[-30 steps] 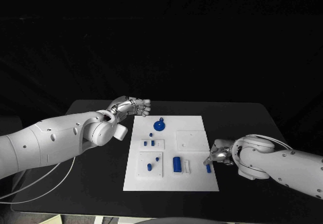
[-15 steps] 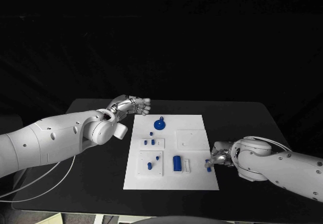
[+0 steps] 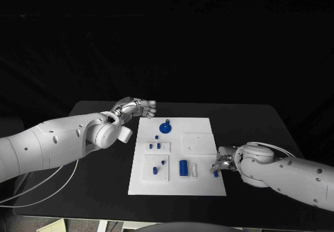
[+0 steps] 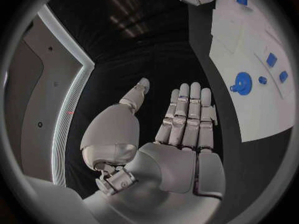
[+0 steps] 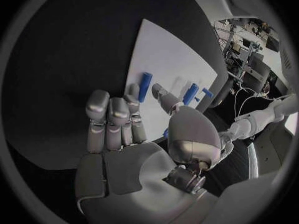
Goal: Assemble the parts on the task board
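Right hand [image 3: 224,163] nearer — blue peg [image 3: 215,173] lengthwise

No legible text, labels, brand marks, numbers or signs — neither on the white task board [image 3: 197,186] nor on the blue parts [image 3: 184,168] standing on it. The black table [image 3: 257,125] around the task board likewise carries no readable marking — its surface is plain.

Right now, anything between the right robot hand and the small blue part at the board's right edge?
Nothing visible. The right robot hand sits at the task board's right edge with its fingers right beside the small blue part. Whether they touch it, I cannot tell.
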